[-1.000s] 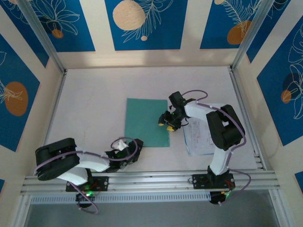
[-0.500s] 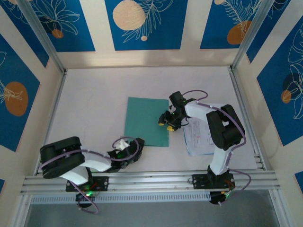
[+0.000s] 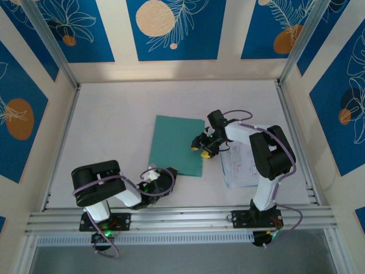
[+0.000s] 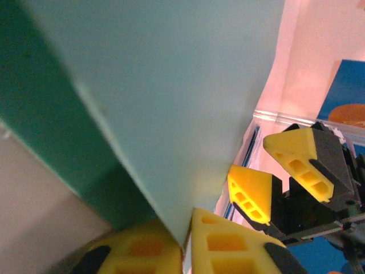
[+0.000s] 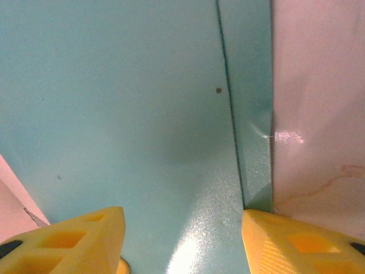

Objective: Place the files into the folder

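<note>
Left hand (image 3: 163, 180) clenched on the folder (image 3: 174, 145) at its near corner; right hand (image 3: 203, 148), released, straddles its right edge, files (image 3: 242, 168) lying just rightward.

The teal folder (image 3: 177, 145) is laid slightly askew mid-tabletop; the printed white files (image 3: 239, 168) are stacked nearer the right edge.

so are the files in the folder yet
Out. The files lie on the table, to the right of the folder and apart from it.
</note>
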Controlling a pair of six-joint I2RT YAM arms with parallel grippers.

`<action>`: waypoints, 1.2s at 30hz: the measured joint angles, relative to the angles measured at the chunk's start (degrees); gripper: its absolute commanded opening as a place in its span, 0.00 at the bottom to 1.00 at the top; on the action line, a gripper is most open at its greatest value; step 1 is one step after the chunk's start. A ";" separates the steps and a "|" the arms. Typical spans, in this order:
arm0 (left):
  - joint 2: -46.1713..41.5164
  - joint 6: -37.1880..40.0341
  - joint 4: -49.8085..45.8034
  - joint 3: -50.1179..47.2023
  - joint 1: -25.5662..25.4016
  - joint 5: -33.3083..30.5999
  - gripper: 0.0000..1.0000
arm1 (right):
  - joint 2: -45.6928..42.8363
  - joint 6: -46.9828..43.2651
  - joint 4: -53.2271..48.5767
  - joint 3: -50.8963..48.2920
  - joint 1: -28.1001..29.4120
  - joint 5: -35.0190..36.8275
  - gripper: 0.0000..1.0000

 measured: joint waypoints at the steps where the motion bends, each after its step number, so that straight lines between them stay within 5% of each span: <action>1: 0.00 0.17 0.39 0.00 -0.02 -0.20 0.00 | 0.00 -0.02 0.13 0.00 -0.11 -0.13 0.59; 9: -0.39 1.44 1.55 0.00 -0.52 -0.96 0.00 | -0.28 -0.11 1.27 -0.33 -0.66 -1.55 0.66; 36: -4.90 5.22 6.34 0.31 -1.40 -1.44 0.00 | -14.78 1.79 5.25 -9.75 -8.09 -5.92 0.68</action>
